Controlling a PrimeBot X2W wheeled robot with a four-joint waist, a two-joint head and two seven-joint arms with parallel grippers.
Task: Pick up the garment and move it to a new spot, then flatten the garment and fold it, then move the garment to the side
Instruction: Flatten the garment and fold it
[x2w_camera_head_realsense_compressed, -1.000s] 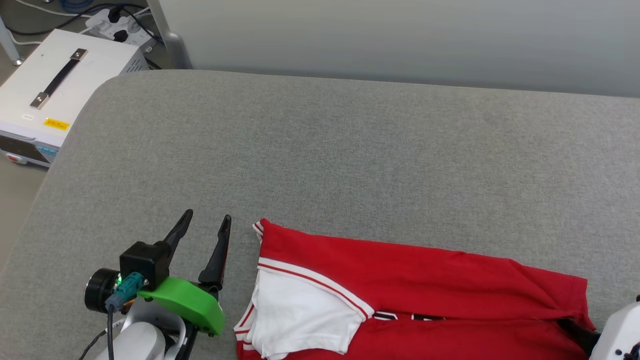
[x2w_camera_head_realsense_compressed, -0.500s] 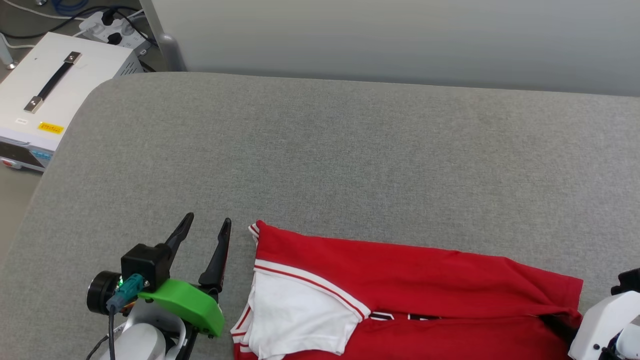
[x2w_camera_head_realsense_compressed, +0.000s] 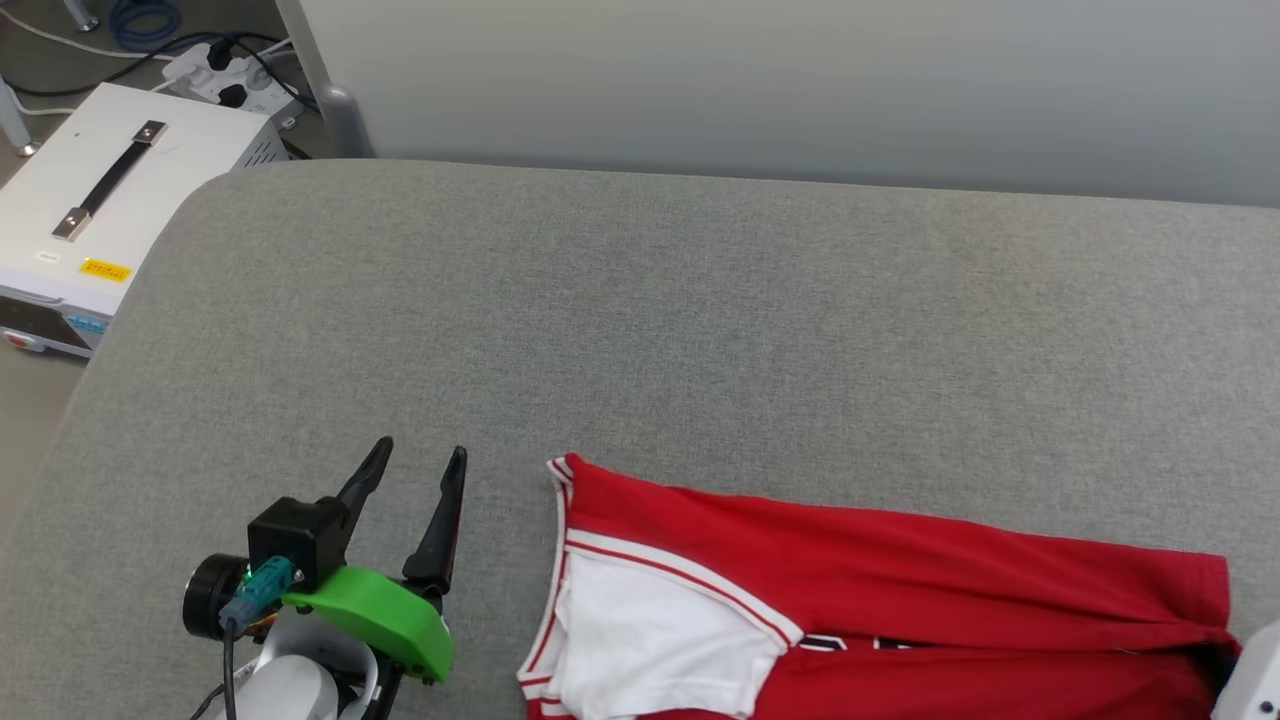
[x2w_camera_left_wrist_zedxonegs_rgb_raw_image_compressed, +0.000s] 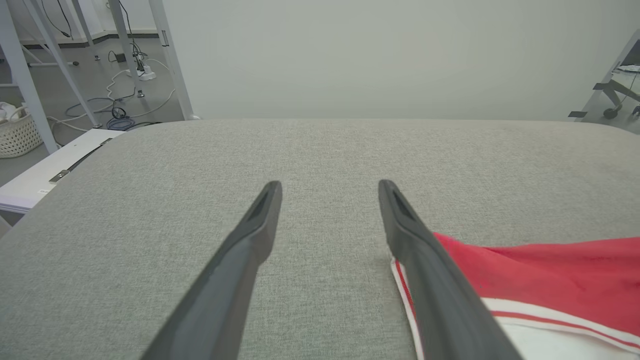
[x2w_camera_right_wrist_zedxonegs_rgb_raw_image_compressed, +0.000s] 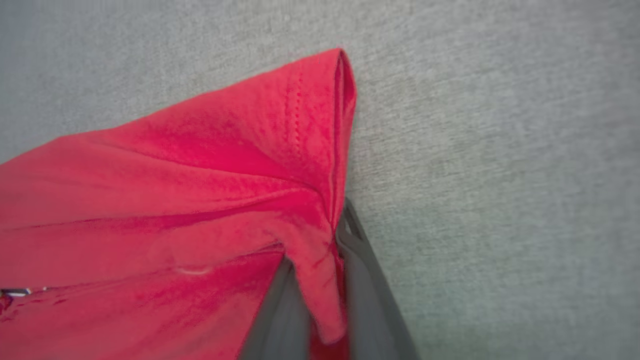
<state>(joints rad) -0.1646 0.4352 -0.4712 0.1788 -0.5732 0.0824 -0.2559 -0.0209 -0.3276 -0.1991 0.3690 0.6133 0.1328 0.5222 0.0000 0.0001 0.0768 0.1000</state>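
The garment (x2w_camera_head_realsense_compressed: 900, 580) is bright red with a white sleeve (x2w_camera_head_realsense_compressed: 660, 650), edged in red-and-white striped trim (x2w_camera_head_realsense_compressed: 680, 575) — a sliver of black, white-outlined lettering (x2w_camera_head_realsense_compressed: 850, 643) shows too. The surface (x2w_camera_head_realsense_compressed: 700, 330) is heathered grey. The left gripper (x2w_camera_head_realsense_compressed: 421, 448) has charcoal fingers (x2w_camera_head_realsense_compressed: 440, 520) and a bright green cover (x2w_camera_head_realsense_compressed: 385, 620). The box (x2w_camera_head_realsense_compressed: 170, 170) is white — black handle (x2w_camera_head_realsense_compressed: 110, 180), yellow label (x2w_camera_head_realsense_compressed: 105, 269).

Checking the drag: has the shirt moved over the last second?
Yes: the shirt slid right, away from the white box, gripped by the right hand.
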